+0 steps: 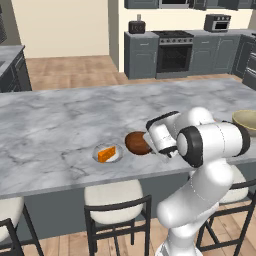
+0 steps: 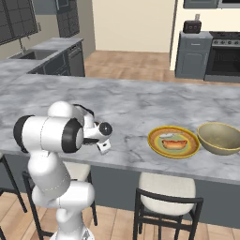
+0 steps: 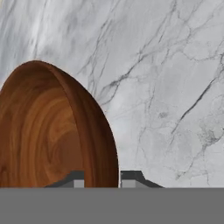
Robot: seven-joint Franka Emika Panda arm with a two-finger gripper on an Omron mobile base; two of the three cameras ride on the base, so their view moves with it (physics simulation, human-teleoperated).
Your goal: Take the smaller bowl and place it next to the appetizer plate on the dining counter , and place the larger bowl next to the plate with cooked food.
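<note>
Jaws (image 3: 98,178) straddle the rim of the small round glossy dark reddish-brown wood-look bowl (image 3: 52,131) in my hand view: one dark fingertip (image 3: 75,178) sits inside the rim, the other outside it, with the bowl wall between them. They look closed down narrowly on that wall, though I cannot tell from here whether the pads actually press it. The bowl rests on the long grey-white marbled desk (image 1: 60,125), and most of it spreads to the inner-finger side of the jaws.

From the left base view the same bowl (image 1: 136,142) lies just under the hand, and beyond it on its far side from the jaws, near but apart, is the small pale grey-white round plate with an orange wedge (image 1: 107,153).

In the right base view, well apart from the jaws on the opposite side, I see the yellow-green round plate with brownish-red cooked food (image 2: 173,141), and just beside that plate the wide beige to olive-yellow bowl (image 2: 219,138), both on the desk. White-seated black stools (image 1: 115,205) stand along the near edge, below the jaws.
</note>
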